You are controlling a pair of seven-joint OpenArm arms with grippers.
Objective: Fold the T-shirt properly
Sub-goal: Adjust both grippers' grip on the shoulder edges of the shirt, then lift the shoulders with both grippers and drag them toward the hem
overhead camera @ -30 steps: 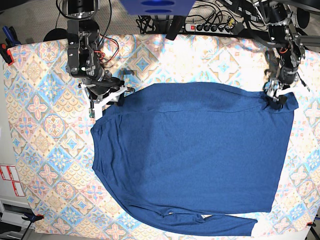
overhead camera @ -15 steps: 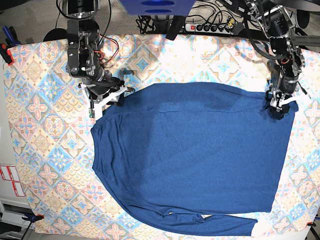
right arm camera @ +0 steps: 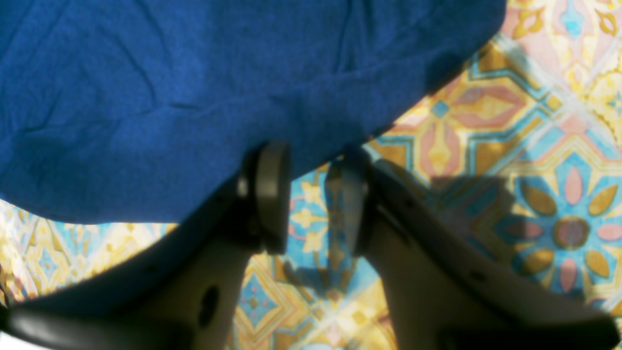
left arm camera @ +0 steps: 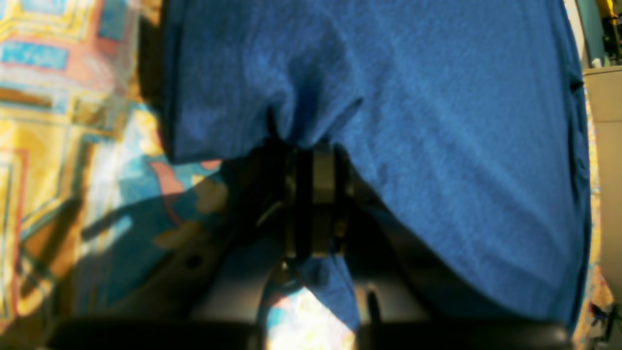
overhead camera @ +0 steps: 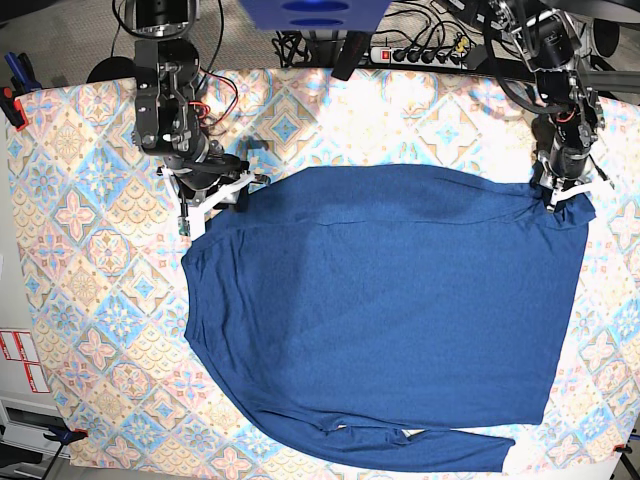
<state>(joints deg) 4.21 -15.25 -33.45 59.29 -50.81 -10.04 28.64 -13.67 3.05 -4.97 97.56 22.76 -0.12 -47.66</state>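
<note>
The dark navy T-shirt (overhead camera: 390, 310) lies spread flat on the patterned tablecloth (overhead camera: 90, 250), with one sleeve along its near edge (overhead camera: 420, 445). My left gripper (overhead camera: 566, 192) stands at the shirt's far right corner. In the left wrist view it (left arm camera: 311, 194) is shut on a pinch of the blue fabric (left arm camera: 437, 121). My right gripper (overhead camera: 215, 192) sits at the shirt's far left corner. In the right wrist view it (right arm camera: 311, 199) is open; tablecloth shows between its fingers and the shirt's edge (right arm camera: 170, 97) lies at the fingertips.
A power strip with cables (overhead camera: 420, 55) lies at the table's near left corner. A blue object (overhead camera: 310, 12) hangs at the top centre. Red-and-white labels (overhead camera: 20, 360) sit off the table's left side. Bare tablecloth surrounds the shirt to the left and at the back.
My left gripper has moved down a little and closed on the shirt's far right corner. The right arm has not moved.
</note>
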